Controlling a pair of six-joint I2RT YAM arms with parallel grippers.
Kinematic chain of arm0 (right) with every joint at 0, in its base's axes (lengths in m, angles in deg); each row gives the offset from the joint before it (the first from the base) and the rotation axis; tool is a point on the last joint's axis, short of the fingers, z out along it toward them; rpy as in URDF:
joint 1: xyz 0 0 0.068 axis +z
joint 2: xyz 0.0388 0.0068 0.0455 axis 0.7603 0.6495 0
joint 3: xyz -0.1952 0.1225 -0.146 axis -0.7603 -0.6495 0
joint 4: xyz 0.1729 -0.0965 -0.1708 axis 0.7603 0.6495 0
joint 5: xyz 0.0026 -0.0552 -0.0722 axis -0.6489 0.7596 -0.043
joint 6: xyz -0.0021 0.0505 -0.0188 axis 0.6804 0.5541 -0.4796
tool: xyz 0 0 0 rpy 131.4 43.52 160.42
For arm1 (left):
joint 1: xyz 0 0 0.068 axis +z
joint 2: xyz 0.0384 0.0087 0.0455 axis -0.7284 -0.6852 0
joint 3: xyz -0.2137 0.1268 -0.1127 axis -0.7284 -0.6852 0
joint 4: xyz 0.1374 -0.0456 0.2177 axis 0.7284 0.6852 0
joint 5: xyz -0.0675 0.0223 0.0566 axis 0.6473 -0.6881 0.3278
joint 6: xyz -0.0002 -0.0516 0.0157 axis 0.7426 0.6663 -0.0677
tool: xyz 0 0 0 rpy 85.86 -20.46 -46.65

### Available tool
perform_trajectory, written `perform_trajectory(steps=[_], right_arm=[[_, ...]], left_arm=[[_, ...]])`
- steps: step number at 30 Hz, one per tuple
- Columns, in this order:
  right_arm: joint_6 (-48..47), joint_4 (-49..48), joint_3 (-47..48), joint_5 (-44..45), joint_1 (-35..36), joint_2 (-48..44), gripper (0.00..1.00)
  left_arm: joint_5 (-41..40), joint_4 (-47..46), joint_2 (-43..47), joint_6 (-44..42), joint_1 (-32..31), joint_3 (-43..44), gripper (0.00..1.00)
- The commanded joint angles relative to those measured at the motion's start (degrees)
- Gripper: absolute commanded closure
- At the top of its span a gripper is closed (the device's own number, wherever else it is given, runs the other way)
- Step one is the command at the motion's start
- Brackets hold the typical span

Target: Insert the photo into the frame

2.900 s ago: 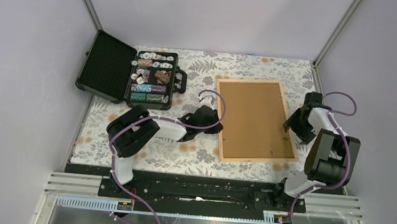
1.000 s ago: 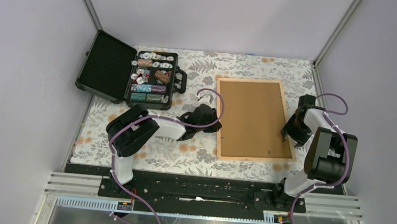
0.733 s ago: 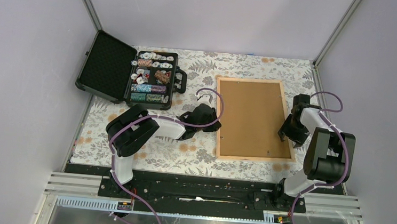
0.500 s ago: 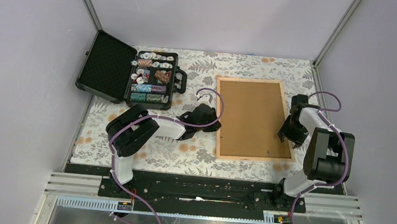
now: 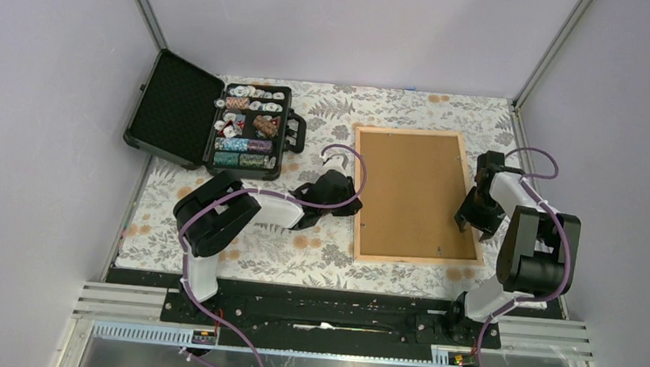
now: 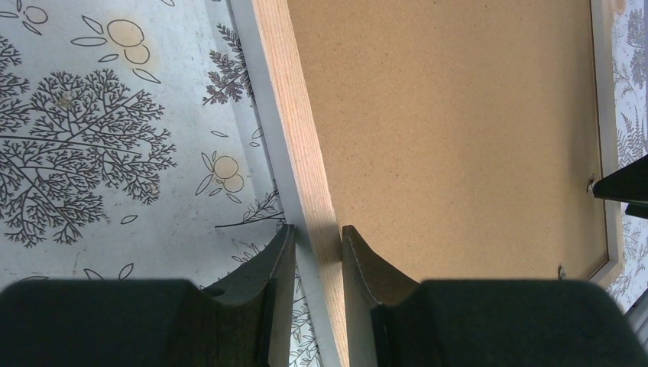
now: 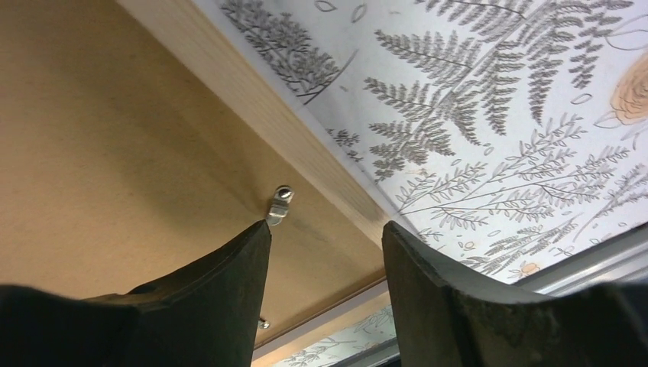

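The frame [image 5: 409,132] lies face down on the flowered cloth, its brown backing board [image 5: 413,195] up. The photo is hidden from every view. My left gripper [image 5: 353,200] is shut on the frame's left wooden rail [image 6: 294,130], one finger on each side of it [image 6: 317,241]. My right gripper [image 5: 470,219] stands open over the frame's right rail [image 7: 252,99]. Its fingers straddle the rail [image 7: 327,237], and the inner fingertip is at a small metal clip [image 7: 280,205] on the backing board [image 7: 115,153].
An open black case of poker chips [image 5: 251,129] sits at the back left, its lid [image 5: 172,106] folded out to the left. Grey walls close in the table on three sides. Another small clip [image 5: 441,250] sits near the frame's near edge.
My right gripper has edged left and slightly farther along the frame's right rail, with its jaws a little narrower. The left gripper and the frame hold still over the last second.
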Motion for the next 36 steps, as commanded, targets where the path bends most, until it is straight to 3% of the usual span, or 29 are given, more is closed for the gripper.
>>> perform_trajectory(steps=[1,16,36], right_arm=[[0.0,1.0,3.0,-3.0,0.5,-3.6,0.35],[-1.2,-0.3,3.3,1.4,0.5,2.3,0.32],[-1.7,-0.8,0.7,1.3,0.5,2.4,0.5]], left_arm=[[-2.6,5.2,-3.0,-1.7,1.0,-0.7,1.0],[-2.5,5.2,-3.1,-1.6,0.9,-0.7,1.0],[-2.3,5.1,-3.0,-1.6,0.9,-0.8,1.0]])
